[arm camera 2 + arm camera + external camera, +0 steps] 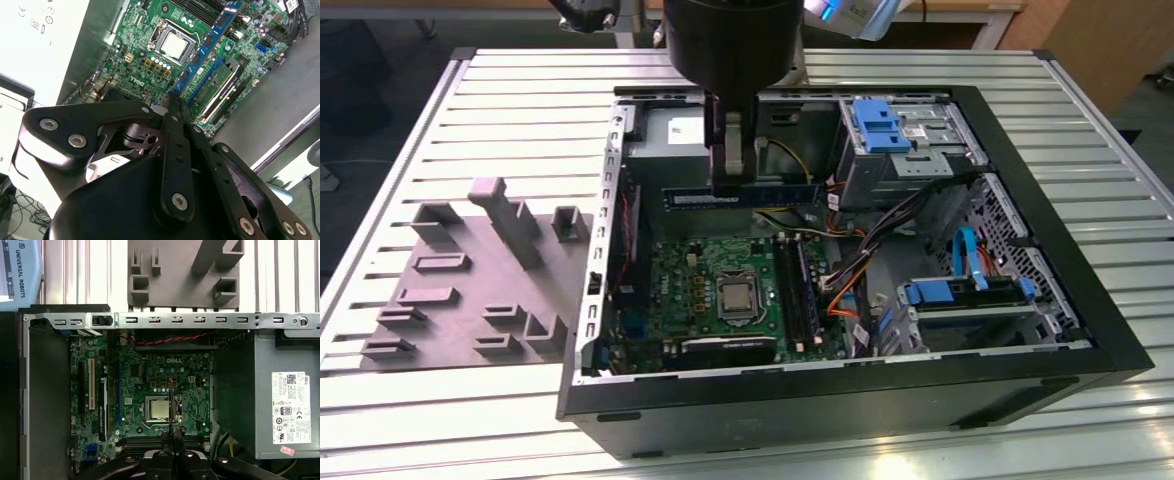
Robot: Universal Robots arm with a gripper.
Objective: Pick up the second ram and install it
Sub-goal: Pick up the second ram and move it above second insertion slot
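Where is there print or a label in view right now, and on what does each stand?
Pale blue arm cover: dark lettering, a maker's name, left unquoted.
Motherboard: white maker's mark, left unquoted.
Power supply: white label with barcode, fine print too small to read.
The second ram, gripped in the end effector: small label, too small to read.

Printed label (288,412) on power supply (240,405); lettering on motherboard (150,375).
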